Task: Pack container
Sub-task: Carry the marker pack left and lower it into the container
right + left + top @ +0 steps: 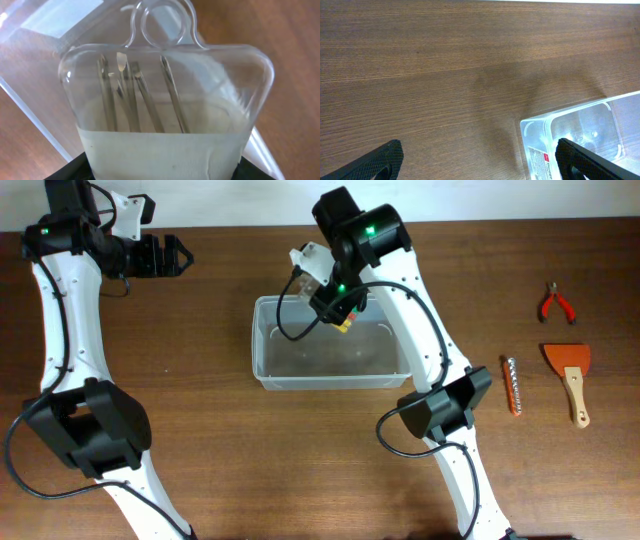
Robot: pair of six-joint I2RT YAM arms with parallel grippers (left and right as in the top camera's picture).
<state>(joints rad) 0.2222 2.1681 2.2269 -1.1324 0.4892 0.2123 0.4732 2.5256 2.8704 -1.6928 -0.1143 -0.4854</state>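
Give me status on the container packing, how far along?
Done: nothing visible; the container looks empty. In hand: the right gripper holds a clear pack of metal bits above the container's far rim. The left gripper is open, off to the side. Left: red pliers, orange scraper and a small orange-handled tool lie on the table near the right arm.

wood table, container corner — left end effector spread wide

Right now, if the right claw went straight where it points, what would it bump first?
Probably the container, touched first by the clear pack the right claw holds; depth is unclear.
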